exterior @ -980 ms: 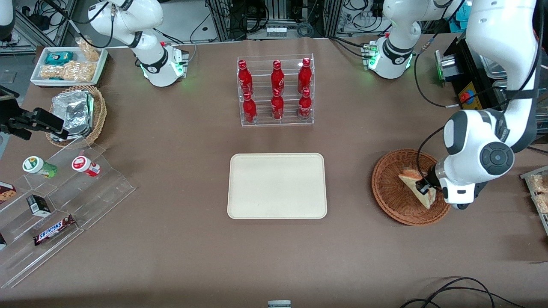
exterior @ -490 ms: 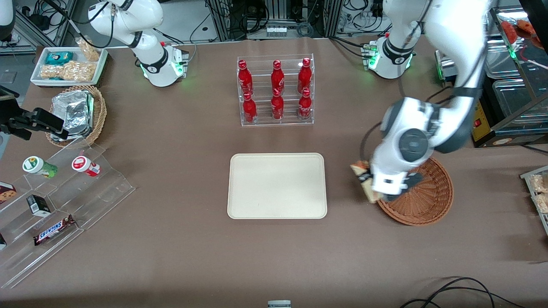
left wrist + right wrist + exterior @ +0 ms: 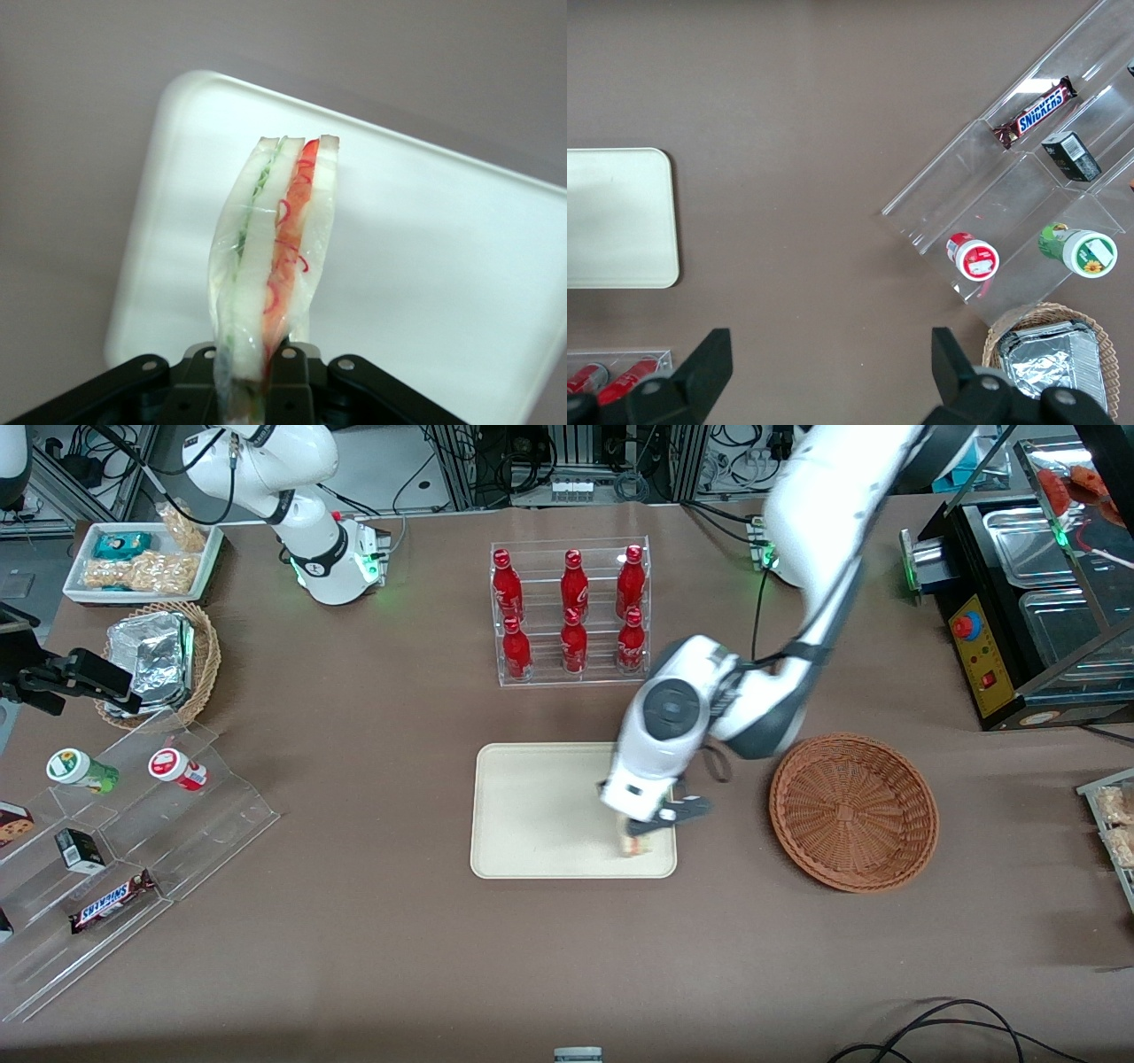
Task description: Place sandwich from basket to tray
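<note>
Over the tray [image 3: 532, 806], at its corner nearest the basket and the front camera, the gripper [image 3: 645, 834] is now hanging with the sandwich [image 3: 636, 845] pinched between its fingers. A second ago it was over the basket [image 3: 852, 811] holding the wedge; half a second ago it was crossing the basket's rim with the load. The basket is now sitting empty, so I am logging the pick and most of the carry as done.

From the wrist camera I am seeing the gripper [image 3: 251, 367] closed narrowly on one end of the sandwich [image 3: 275, 257], the wedge sticking out from the jaws with its cut edge facing the lens: white bread, a green layer, an orange-red layer, seemingly in clear wrap. The cream tray [image 3: 425, 266] is lying beneath it, and the sandwich is looking clear of the surface rather than resting on it, though I cannot tell the gap from either view.

I am judging the remaining work as a short descent and a release. The drop point is sitting close to the tray's rim, so I am watching for the wedge tipping over the edge when the fingers open; a nudge toward the tray's middle would be the safer call.
</note>
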Controlling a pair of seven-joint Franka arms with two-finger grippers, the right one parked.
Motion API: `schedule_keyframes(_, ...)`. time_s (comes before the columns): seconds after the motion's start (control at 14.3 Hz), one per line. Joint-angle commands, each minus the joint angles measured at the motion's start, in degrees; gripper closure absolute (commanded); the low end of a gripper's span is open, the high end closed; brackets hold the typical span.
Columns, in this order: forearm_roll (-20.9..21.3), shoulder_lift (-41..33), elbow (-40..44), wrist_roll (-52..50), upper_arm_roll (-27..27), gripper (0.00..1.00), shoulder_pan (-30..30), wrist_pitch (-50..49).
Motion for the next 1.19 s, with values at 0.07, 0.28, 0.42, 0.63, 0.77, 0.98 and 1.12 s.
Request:
schedule_keyframes(0.07, 1.1, 6.3, 6.6, -0.2, 0.8, 0.91, -4.9, 2.8)
schedule_keyframes(0.28, 4.6, 8.1, 7.8, -0.5, 0.8, 0.91, -6.5, 2.7)
schedule_keyframes(0.42, 7.2, 8.6, 7.3, -0.4, 0.9, 0.87, -7.4, 2.9)
schedule_keyframes(0.63, 8.5, 9.0, 7.1, -0.6, 0.8, 0.56, -7.4, 3.0)
schedule_keyframes(0.77, 8.5, 8.0, 7.1, -0.1, 0.9, 0.0, -6.9, 2.6)
schedule_keyframes(0.98, 8.2, 2.9, 7.6, 0.0, 0.9, 0.0, -7.1, -4.4)
schedule_keyframes(1.12, 7.7, -3.2, 6.8, 0.1, 1.0, 0.0, -6.6, -10.0)
